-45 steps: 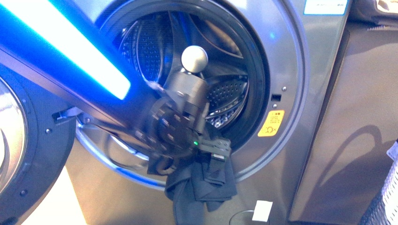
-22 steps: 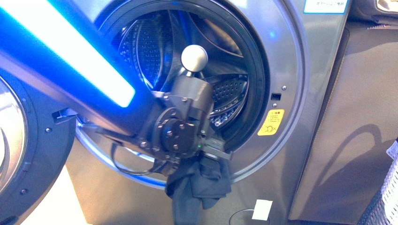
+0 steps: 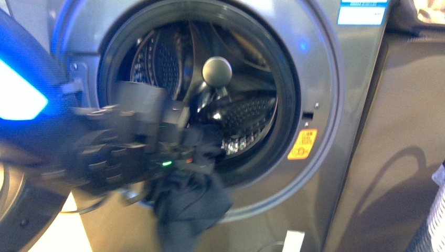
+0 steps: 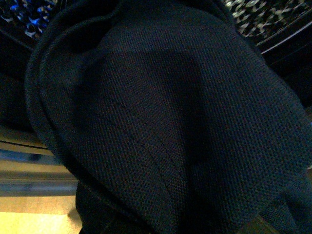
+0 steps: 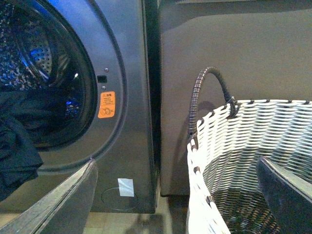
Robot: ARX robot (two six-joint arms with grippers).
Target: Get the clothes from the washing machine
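The job looks about half done. The clothes (image 3: 186,205), a dark navy bundle, are only partly out of the drum (image 3: 246,115) and hang at the lower left of the front view, over the lower rim of the round mouth of the washing machine (image 3: 325,79) and in front of its grey panel. The left gripper (image 3: 173,157) is motion-blurred at the lower rim of the mouth, with the garment bunched beneath it. Dark weave fills the left wrist view, so the left fingers cannot be seen there. As the cloth hangs from that point, they are probably clamped on it.

Beyond the cloth, what shows of the drum through the mouth is bare perforated steel, though the blurred arm hides its lower left part, so another item there cannot be ruled out.

In the right wrist view, the right gripper (image 5: 176,165) has its fingers (image 5: 68,200) spread wide and empty. It hovers near the woven basket (image 5: 253,126), which stands just beside the washer at the right of that frame and shows nothing inside.

Likely left to do is carrying the garment clear of the mouth and across to the basket, then letting it go there.
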